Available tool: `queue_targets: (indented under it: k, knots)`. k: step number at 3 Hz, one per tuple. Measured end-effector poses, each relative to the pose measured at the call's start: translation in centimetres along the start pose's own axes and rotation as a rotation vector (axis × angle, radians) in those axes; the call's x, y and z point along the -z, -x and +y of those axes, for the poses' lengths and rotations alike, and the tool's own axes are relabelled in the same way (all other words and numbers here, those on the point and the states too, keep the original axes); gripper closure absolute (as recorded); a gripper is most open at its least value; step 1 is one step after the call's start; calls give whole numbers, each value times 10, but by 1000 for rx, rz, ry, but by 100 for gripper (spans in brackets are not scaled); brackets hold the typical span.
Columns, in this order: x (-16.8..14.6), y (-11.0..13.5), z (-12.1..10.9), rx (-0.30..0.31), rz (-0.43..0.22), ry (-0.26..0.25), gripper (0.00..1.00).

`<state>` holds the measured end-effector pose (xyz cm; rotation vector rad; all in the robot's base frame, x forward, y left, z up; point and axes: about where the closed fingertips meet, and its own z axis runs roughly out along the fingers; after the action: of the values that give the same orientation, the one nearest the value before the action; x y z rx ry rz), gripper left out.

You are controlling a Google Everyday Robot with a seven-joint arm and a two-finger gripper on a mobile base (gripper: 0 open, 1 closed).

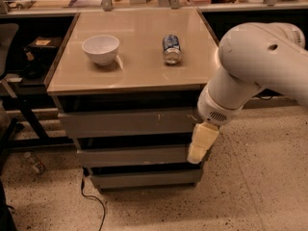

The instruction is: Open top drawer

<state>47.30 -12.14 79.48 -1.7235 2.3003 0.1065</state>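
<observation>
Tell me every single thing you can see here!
Top drawer: one, grey, just under the counter.
Lower drawers: two, grey, below the top one.
Counter: one, beige, above the drawers.
Bowl: one, white, on the counter's left.
Can: one, blue and silver, lying on its side right of the bowl.
Cable: one, black, on the floor.
Arm: one, white, right side.
Gripper: one, cream, by the drawers' right end.

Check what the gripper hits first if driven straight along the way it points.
The gripper points down and slightly left, in front of the right end of the middle drawer. First in line is probably the right corner of the bottom drawer, otherwise the floor; depth is unclear.
</observation>
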Motion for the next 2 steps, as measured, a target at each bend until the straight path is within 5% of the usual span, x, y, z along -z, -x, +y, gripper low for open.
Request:
queue_targets:
  k: [2]
  knots:
    - [-74, 17, -27, -64, -30, -11, 0]
